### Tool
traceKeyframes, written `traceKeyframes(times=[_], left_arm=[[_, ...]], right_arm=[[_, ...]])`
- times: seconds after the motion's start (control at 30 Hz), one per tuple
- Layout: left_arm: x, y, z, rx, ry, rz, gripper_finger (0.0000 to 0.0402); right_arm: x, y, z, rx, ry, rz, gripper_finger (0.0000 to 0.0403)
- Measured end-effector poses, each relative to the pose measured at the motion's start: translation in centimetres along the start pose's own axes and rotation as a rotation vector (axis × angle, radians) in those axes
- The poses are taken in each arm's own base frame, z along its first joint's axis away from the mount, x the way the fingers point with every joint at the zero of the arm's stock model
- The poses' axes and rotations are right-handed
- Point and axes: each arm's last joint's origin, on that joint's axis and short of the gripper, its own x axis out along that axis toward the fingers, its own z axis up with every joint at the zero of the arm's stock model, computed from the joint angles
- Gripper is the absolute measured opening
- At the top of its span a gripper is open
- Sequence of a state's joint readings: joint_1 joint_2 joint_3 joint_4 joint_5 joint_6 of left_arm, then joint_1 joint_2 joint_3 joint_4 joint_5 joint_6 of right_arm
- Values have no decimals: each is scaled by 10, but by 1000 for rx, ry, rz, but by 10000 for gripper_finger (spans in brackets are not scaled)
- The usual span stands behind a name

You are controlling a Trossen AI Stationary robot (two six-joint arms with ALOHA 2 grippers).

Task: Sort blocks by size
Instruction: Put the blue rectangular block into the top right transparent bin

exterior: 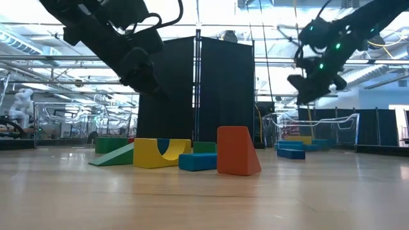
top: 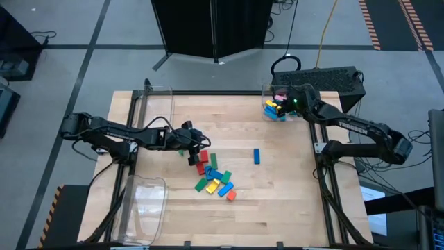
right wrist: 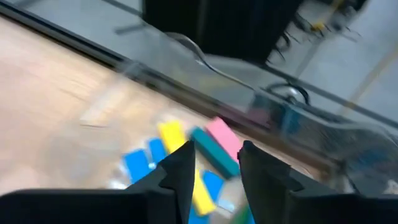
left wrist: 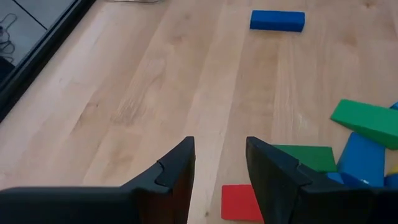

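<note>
Your left gripper [left wrist: 219, 171] hangs over the block pile [top: 214, 178], fingers apart and empty, red block [left wrist: 239, 202] just beneath. Bare table [top: 291, 201] lies all round; lone blue block [top: 256, 155] stands off. Far corner: right gripper [right wrist: 214, 165], fingers apart, above the binned blocks [top: 272, 108]

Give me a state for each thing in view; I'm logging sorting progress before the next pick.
Left gripper: jaws open, empty, above the block pile.
Right gripper: jaws apart, empty, over the far right bin.
Far right bin: upright, holding several blocks.
Blocks in bin: jumbled, pink one on top.
Block pile: unsorted, heaped on the table.
Lone blue block: flat, apart from the pile.
Near left bin: no blocks visible inside.
</note>
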State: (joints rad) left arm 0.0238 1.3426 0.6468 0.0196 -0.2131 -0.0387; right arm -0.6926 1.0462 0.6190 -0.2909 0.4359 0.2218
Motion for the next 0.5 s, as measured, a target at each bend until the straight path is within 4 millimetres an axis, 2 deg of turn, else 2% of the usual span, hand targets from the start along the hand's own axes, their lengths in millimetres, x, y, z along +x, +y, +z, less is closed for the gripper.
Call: traceKeyframes(times=[0.23, 0.5], left_arm=[[0, -5, 3, 175, -39, -143, 146], [-1, -5, 10, 191, -112, -147, 146]], right_arm=[[-38, 19, 1, -30, -113, 163, 93], [-56, 40, -15, -73, -60, 287, 80]])
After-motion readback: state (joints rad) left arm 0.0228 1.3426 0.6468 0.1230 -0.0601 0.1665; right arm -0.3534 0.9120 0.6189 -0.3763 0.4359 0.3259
